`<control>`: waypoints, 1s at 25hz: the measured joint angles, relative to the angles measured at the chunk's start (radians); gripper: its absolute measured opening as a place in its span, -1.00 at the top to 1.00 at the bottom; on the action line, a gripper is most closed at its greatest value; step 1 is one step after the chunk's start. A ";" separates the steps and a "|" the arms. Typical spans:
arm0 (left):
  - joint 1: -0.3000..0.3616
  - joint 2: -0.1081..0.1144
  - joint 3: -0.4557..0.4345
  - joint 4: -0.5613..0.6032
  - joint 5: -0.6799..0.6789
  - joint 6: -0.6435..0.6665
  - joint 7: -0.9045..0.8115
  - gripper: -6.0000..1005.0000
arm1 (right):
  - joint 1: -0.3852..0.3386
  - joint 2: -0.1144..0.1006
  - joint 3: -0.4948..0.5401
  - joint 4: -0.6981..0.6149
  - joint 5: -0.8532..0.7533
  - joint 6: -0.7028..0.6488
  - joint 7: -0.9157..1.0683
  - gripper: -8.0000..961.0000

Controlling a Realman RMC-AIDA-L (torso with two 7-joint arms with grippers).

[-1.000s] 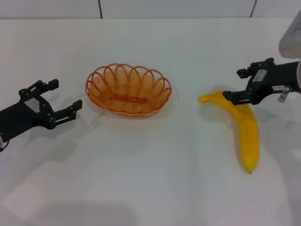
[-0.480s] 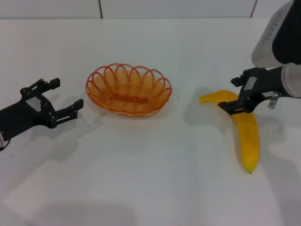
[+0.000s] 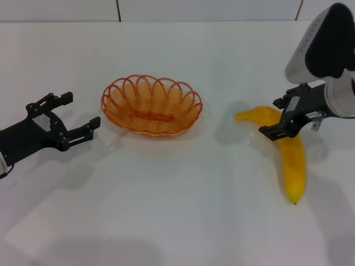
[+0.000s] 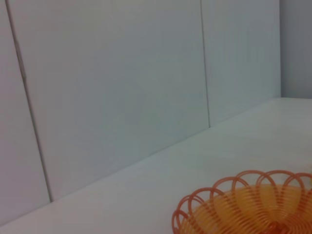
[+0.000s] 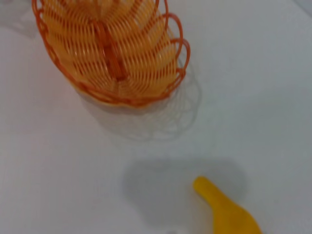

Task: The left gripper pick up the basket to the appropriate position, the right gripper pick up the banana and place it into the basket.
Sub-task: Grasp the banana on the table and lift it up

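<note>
The orange wire basket (image 3: 151,105) sits empty on the white table left of centre; it also shows in the left wrist view (image 4: 248,207) and the right wrist view (image 5: 109,51). My left gripper (image 3: 77,117) is open and empty, a short way to the basket's left, fingers pointing at its rim. The yellow banana (image 3: 287,152) lies on the table at the right; its end shows in the right wrist view (image 5: 224,207). My right gripper (image 3: 278,118) is open and hovers over the banana's upper part, one finger on each side.
The white table (image 3: 177,210) stretches wide in front of the basket and banana. A white panelled wall (image 3: 166,8) runs along the far edge. The right arm's white body (image 3: 324,47) hangs over the right side.
My right gripper has swung down and slightly left over the banana's upper part, its arm rising into view. My left gripper has edged a little closer to the basket.
</note>
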 joint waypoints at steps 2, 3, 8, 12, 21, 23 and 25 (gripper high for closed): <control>0.000 0.000 -0.001 0.000 0.000 0.000 0.000 -0.77 | 0.006 0.000 -0.001 0.009 -0.003 0.000 0.002 -0.51; 0.000 0.000 -0.001 0.000 0.000 0.000 0.000 -0.77 | 0.011 0.000 -0.002 0.018 -0.006 0.000 0.002 -0.51; 0.000 0.000 -0.001 0.000 0.000 0.000 0.000 -0.77 | 0.027 0.000 -0.002 0.046 -0.012 0.001 0.004 -0.51; -0.001 0.000 -0.002 0.000 0.000 0.000 0.000 -0.77 | 0.034 0.000 -0.002 0.063 -0.018 0.008 0.004 -0.51; -0.003 0.000 0.000 0.000 0.000 0.000 0.000 -0.77 | 0.067 0.000 -0.003 0.118 -0.030 0.015 0.004 -0.51; -0.004 0.000 0.001 0.000 0.000 0.000 0.000 -0.77 | 0.067 0.000 -0.003 0.119 -0.038 0.019 0.004 -0.51; -0.004 0.000 0.001 -0.001 0.000 0.000 0.000 -0.77 | 0.067 0.001 -0.003 0.119 -0.041 0.021 0.004 -0.51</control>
